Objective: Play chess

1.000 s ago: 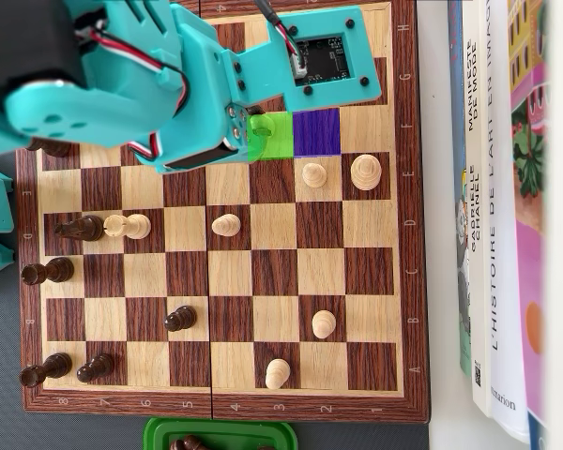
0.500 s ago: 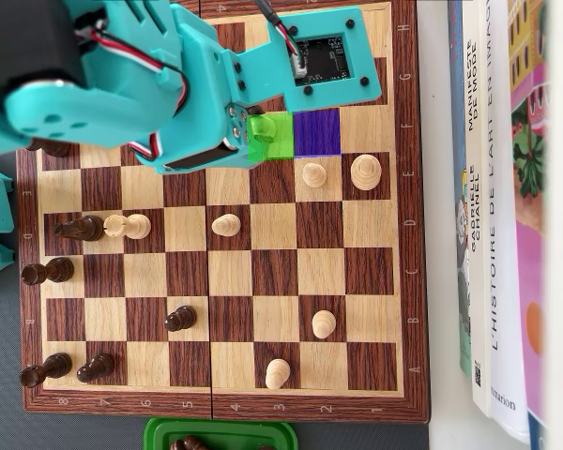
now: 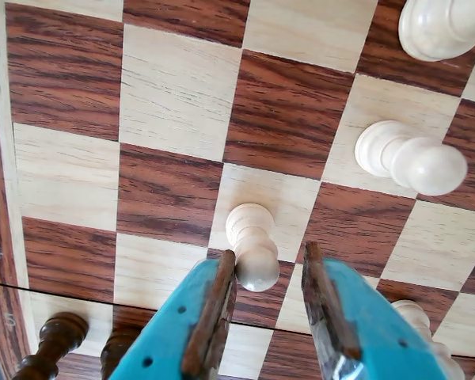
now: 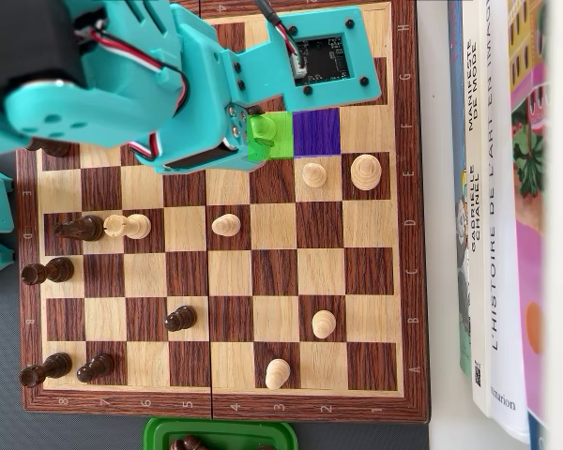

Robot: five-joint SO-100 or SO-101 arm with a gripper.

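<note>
In the wrist view my teal gripper is open, its brown pads either side of a white pawn. The pawn stands upright on a light square; its head touches the left pad and is apart from the right pad. The wooden chessboard fills the view. In the overhead view the arm covers the board's upper left and hides the fingertips but not that pawn. A green square and a purple square are marked beside the arm.
Nearby white pieces: a pawn, a larger piece, another pawn. Dark pieces stand by the board's edge. A green tray sits below the board, books at right.
</note>
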